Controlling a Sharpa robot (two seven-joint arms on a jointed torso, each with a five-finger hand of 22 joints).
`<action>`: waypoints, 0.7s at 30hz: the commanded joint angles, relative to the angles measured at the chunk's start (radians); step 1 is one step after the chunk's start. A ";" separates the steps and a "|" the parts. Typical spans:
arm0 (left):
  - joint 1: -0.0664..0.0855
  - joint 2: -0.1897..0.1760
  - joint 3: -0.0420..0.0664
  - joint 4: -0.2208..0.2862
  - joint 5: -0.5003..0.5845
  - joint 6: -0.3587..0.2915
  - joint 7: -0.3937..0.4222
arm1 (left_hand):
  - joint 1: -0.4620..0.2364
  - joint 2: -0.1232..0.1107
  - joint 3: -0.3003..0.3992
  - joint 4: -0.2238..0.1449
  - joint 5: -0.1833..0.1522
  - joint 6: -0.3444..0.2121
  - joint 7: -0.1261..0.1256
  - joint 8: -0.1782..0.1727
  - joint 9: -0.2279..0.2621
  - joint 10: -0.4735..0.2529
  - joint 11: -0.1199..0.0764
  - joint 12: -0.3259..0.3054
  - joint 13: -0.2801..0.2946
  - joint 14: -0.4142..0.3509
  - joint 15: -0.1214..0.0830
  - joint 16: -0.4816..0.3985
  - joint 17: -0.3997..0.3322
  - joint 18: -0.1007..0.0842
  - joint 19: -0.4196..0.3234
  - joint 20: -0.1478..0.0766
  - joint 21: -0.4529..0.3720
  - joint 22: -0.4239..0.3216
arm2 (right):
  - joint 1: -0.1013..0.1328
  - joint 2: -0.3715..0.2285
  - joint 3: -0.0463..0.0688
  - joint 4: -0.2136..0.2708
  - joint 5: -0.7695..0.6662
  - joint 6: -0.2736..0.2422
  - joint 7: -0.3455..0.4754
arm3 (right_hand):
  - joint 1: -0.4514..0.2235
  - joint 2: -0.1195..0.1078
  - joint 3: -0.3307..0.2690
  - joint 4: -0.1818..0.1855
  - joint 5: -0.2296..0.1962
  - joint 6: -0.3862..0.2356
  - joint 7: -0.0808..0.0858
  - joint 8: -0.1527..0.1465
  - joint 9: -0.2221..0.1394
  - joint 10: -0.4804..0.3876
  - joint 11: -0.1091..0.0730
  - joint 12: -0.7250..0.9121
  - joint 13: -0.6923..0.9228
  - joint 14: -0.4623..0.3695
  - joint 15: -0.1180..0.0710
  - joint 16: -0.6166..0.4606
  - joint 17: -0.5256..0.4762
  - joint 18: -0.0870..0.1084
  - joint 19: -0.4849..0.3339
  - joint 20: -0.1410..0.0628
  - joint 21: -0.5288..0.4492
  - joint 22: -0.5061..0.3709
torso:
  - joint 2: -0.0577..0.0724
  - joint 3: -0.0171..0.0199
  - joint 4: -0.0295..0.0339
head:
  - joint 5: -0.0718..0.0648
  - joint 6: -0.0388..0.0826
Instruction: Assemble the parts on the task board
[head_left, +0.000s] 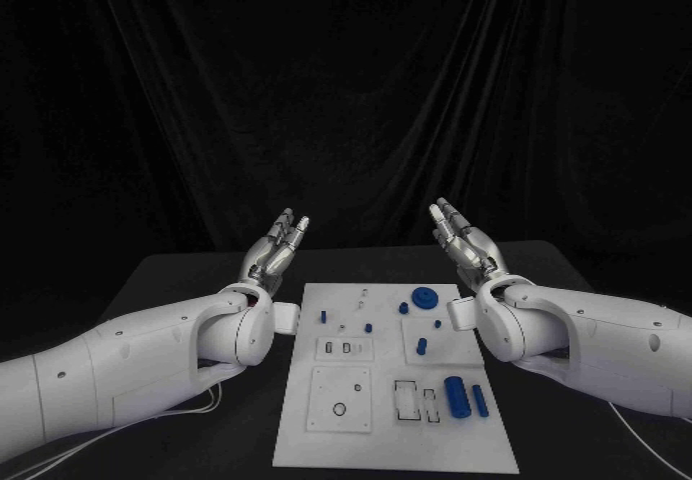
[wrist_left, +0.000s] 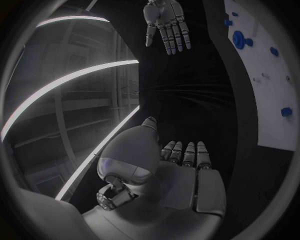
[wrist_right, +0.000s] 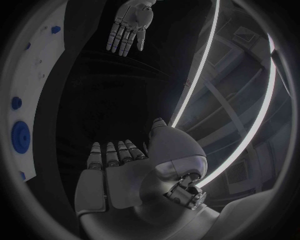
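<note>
The board (head_left: 392, 440) lies mid-counter (head_left: 173, 290), long axis running away from the robot; blue parts (head_left: 457, 397) lie on it; the left hand (head_left: 277, 247) and right hand (head_left: 464, 243) hover above its far end, fingers apart, empty.

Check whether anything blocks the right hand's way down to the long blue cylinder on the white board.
Nothing visible does. The right hand is raised beyond the white task board, fingers apart, holding nothing. The long blue cylinder lies uncovered near the board's front right, with open space above it.
</note>
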 joint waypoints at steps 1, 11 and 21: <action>0.024 0.015 -0.017 -0.030 0.065 0.236 0.076 | 0.050 0.010 -0.006 0.016 0.014 0.023 0.010 0.003 0.004 0.000 0.006 -0.003 -0.002 0.001 -0.089 -0.004 -0.001 0.026 -0.001 -0.025 -0.003 -0.001 | 0.019 -0.001 -0.016 -0.015 -0.062 0.175 0.043 | 0.068 -0.003 -0.019 0.009 -0.007 0.017 0.040 0.028 0.006 0.000 0.043 -0.005 -0.001 0.000 -0.034 -0.004 -0.002 0.017 0.000 0.037 -0.004 -0.001 | 0.000 0.0000 0.0000 | 0.000 0.000; 0.088 0.057 -0.085 -0.116 0.126 0.495 0.132 | 0.113 0.009 -0.003 0.016 0.052 0.112 0.109 0.039 0.020 0.049 0.122 0.030 0.017 0.001 0.060 -0.004 -0.001 0.054 -0.001 0.158 -0.003 -0.001 | 0.038 -0.002 -0.038 -0.029 -0.075 0.225 0.051 | 0.190 -0.056 -0.040 0.009 -0.028 0.155 0.087 0.131 0.029 0.058 0.229 0.110 0.030 0.059 0.200 0.043 0.030 0.024 0.166 0.203 0.100 0.057 | 0.000 0.0000 0.0000 | 0.000 0.000; 0.099 0.001 -0.100 -0.106 0.049 0.618 0.208 | 0.266 -0.016 0.046 0.010 0.245 0.248 0.207 0.100 0.039 0.230 0.256 0.248 0.063 0.259 0.164 0.233 0.090 0.074 0.229 0.274 0.146 0.081 | 0.050 -0.046 -0.038 -0.045 -0.143 0.397 0.065 | 0.300 -0.105 -0.048 0.004 -0.048 0.501 0.064 0.258 0.065 0.375 0.263 0.496 0.076 0.734 0.218 0.317 0.158 0.024 0.793 0.215 0.371 0.151 | 0.002 -0.0010 -0.0031 | -0.010 0.011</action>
